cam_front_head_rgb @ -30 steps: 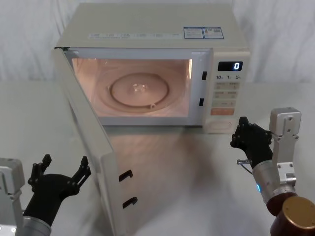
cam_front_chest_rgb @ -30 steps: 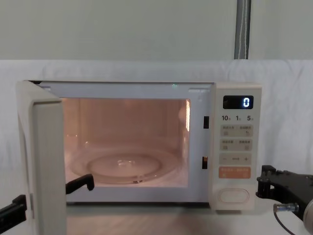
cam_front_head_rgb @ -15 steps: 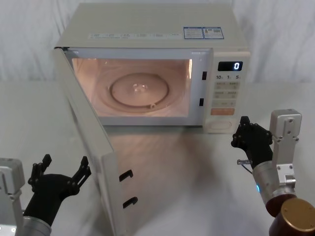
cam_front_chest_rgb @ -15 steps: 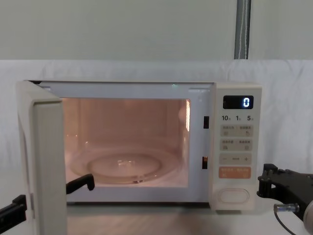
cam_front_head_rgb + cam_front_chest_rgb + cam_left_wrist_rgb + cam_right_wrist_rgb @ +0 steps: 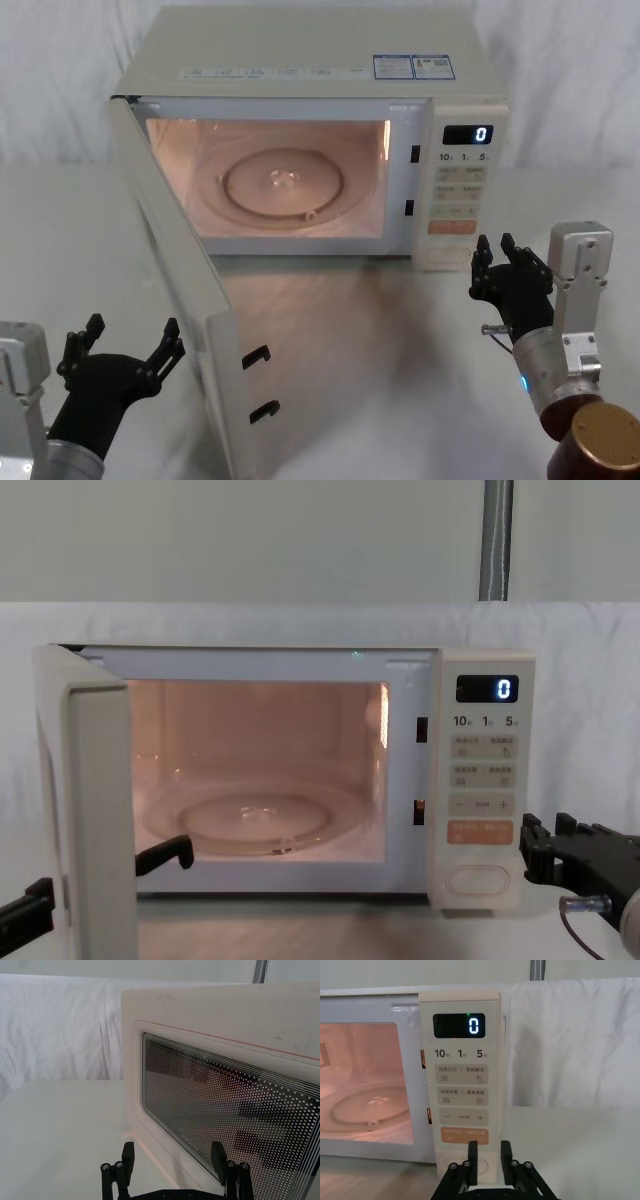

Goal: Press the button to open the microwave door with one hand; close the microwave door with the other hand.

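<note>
Your left gripper (image 5: pixel 122 345) sits low at the near left of the surface (image 5: pixel 400 340), jaws spread wide and holding nothing, just outside the swung-open microwave door (image 5: pixel 190 300). From the left wrist view the two fingertips (image 5: pixel 128 1151) frame the door's dotted dark glass window (image 5: pixel 235 1115), close to the outer face but not clearly touching it. The door stands open toward you, hinged on the left, with two black latch hooks (image 5: pixel 260 383) on its free edge. Behind it the cavity is lit and the glass turntable (image 5: pixel 283 186) is bare. Right of the cavity is the control panel (image 5: pixel 462 190), display reading 0 (image 5: pixel 481 134), orange rectangular key (image 5: pixel 464 1134) low on it. The button (image 5: pixel 477 879), the wide cream oval, is at the panel's very bottom. Your right gripper (image 5: pixel 494 265) is just right of and in front of that button, jaws slightly parted to a narrow gap, holding nothing; in the right wrist view its fingertips (image 5: pixel 472 1151) line up right in front of the oval, but you can't tell contact.
</note>
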